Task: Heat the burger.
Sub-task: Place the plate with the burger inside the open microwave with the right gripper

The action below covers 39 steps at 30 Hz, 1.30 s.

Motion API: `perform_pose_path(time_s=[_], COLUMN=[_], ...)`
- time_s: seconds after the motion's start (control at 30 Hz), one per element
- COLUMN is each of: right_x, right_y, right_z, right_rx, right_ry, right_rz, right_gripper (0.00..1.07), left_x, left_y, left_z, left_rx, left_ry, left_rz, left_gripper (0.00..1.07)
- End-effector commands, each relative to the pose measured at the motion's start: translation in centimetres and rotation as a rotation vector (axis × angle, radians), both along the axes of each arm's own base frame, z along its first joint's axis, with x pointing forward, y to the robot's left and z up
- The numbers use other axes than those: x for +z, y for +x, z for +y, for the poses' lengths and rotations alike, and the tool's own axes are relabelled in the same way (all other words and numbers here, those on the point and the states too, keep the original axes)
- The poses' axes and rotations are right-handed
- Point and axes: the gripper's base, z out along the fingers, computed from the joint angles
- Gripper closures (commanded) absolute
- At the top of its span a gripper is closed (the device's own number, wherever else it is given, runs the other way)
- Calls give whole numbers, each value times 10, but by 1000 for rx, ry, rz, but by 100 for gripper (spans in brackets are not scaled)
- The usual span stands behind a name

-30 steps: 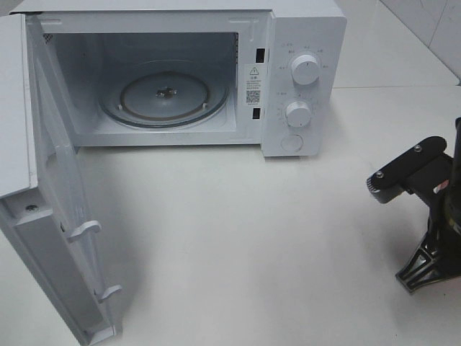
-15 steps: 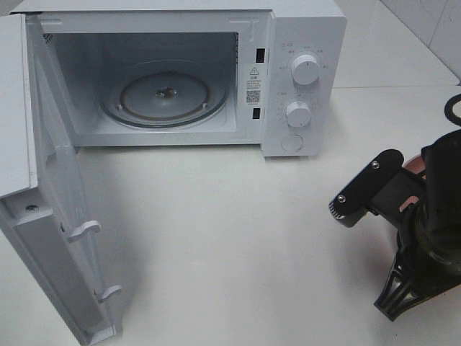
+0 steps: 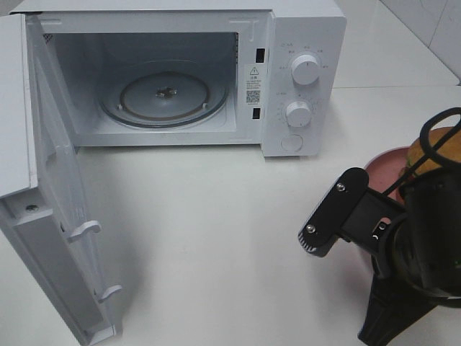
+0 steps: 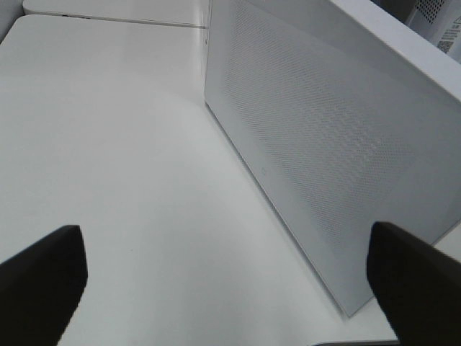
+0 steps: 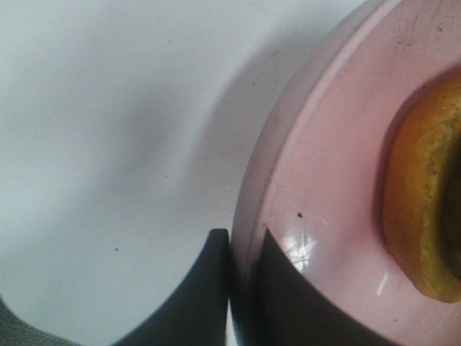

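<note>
The burger shows its golden-brown bun on a pink plate at the right edge of the exterior view, partly hidden behind my right arm. In the right wrist view my right gripper is shut on the pink plate's rim, one finger on each side, with the bun just beyond. My left gripper stands open, nothing between its dark fingertips, beside the outer face of the microwave door. The exterior view does not show the left gripper.
The white microwave stands at the back with its door swung wide to the left. Its glass turntable carries nothing. Two knobs sit on the right panel. White table lies between the microwave and the plate.
My right arm has moved left and toward the camera. The pink plate and burger, hidden a second ago, have come into view with it. The left gripper is unchanged.
</note>
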Motion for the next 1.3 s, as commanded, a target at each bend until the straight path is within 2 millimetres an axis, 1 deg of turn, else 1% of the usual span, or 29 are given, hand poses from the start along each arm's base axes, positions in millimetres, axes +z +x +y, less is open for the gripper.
perform_pose_path(time_s=[0.03,0.3,0.4,0.63,0.77,0.9,1.03,1.1,1.3], right_x=[6,7,7,7,6,5,4,5,7], right_y=[-4,-17,-25,-34,-35,-36,-36,-36,-33], right_z=[3,14,20,27,28,33,35,37,39], right_rx=[78,179,230,341,379,471,518,583,648], right_ry=[-64,-77,-78,-110,-114,-106,-105,-128,-163], right_rz=[-55,-68,-69,-60,-50,-31,-22,-22,-51], right_gripper=[107,107,107,107,107,107,107,106,106], left_x=[1,1,1,1,1,1,1,1,1], left_y=[-2,-2,-2,-2,-2,-2,-2,-2,-2], left_z=[0,0,0,0,0,0,0,0,0], left_rx=[-4,-4,-4,-4,-4,-4,-4,-4,-4], left_ry=[1,1,1,1,1,1,1,1,1], left_rz=[-32,-32,-32,-32,-32,-32,-32,-32,-32], left_gripper=[9,9,9,9,9,9,9,9,9])
